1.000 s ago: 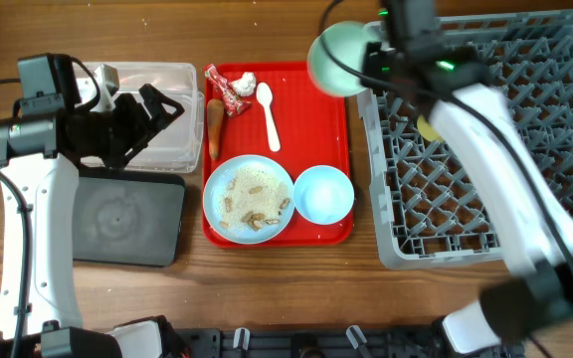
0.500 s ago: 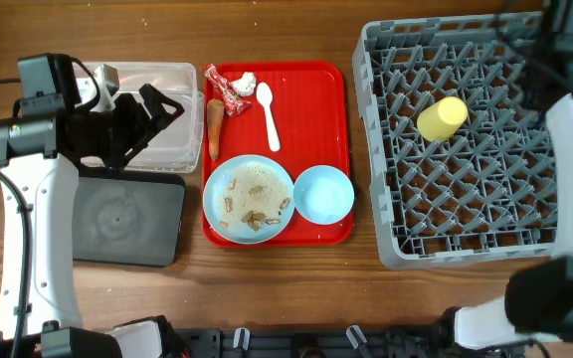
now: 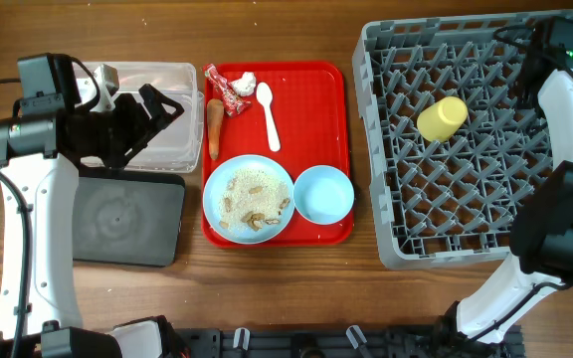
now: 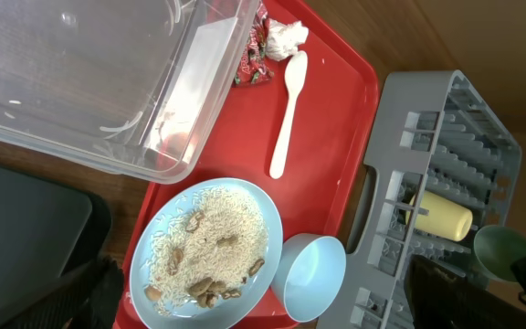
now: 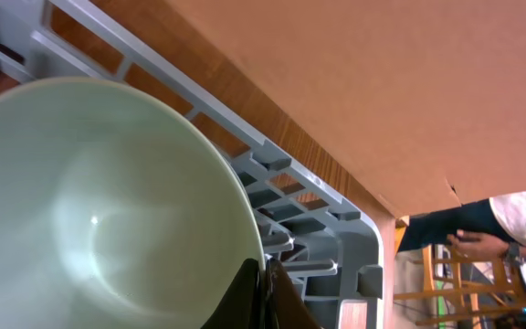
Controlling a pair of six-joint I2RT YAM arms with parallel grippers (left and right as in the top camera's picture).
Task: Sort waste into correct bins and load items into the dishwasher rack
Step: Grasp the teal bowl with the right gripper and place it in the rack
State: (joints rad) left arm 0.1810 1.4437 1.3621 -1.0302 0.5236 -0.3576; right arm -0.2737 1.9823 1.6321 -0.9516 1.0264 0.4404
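Two arms, I note left to right.

- Left gripper (image 3: 159,117): spread, empty, hovering over clear tub (image 3: 172,75). Black tray (image 3: 127,219) on its near side.
- Ahead of its fingers, on red tray (image 3: 338,80): wrapper (image 3: 224,89), tissue (image 3: 246,82), carrot (image 3: 214,127) lying crosswise to reach, spoon (image 3: 268,114), plate (image 3: 249,197), light blue bowl (image 3: 323,194).
- Right gripper (image 5: 265,283): pinching rim of mint-green bowl (image 5: 99,210) at far corner of rack (image 3: 446,199). Pegs beneath, I judge.
- Yellow cup (image 3: 443,117): on its side, well left of right gripper, out of the way.

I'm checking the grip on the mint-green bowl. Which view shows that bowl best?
Right wrist: the mint-green bowl fills the lower left of the frame, with a finger on its rim. Left wrist catches only a small part beside the rack. Overhead doesn't show it.
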